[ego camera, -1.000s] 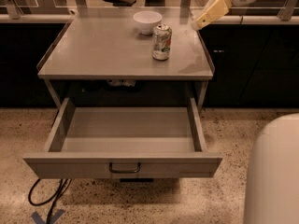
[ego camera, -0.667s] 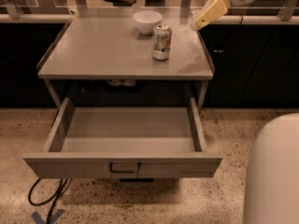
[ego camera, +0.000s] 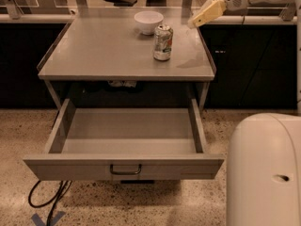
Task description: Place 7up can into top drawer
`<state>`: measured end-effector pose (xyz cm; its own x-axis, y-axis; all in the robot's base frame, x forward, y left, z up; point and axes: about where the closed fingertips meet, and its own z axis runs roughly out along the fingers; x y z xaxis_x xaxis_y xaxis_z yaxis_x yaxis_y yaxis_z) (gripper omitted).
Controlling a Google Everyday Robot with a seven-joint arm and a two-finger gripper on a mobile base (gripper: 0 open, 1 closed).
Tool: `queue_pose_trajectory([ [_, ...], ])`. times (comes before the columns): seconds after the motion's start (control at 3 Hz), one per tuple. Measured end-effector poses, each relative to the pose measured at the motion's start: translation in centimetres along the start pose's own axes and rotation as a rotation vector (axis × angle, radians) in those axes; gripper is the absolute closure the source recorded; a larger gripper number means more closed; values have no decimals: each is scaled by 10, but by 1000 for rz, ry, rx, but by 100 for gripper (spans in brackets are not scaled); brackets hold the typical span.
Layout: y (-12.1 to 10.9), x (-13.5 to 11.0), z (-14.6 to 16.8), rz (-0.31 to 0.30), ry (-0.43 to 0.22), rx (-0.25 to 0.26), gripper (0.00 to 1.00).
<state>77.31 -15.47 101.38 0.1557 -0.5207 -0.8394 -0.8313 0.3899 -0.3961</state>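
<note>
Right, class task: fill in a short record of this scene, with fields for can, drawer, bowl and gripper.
7up can: upright on the tabletop, just in front of the white bowl
white bowl: near the tabletop's rear edge
top drawer: pulled open, nothing inside
gripper: in the air over the tabletop's right rear corner, apart from the can
progress: can not yet in drawer

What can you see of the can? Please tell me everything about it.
The can is small and silvery white, with green and reddish marks and a silver top; it looks like metal. It stands upright on the table, toward the right front, close in front of the bowl. Only the table touches it. The end effector hangs above and to the right, apart from it. The can is not in the open drawer below.
</note>
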Motion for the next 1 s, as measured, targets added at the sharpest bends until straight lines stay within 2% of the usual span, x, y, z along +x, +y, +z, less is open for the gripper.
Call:
queue_pose_trajectory([
  [0.33,-3,18,24,53,-5,-8,0],
  [1.0,10,57,54,138,170,-55,0],
])
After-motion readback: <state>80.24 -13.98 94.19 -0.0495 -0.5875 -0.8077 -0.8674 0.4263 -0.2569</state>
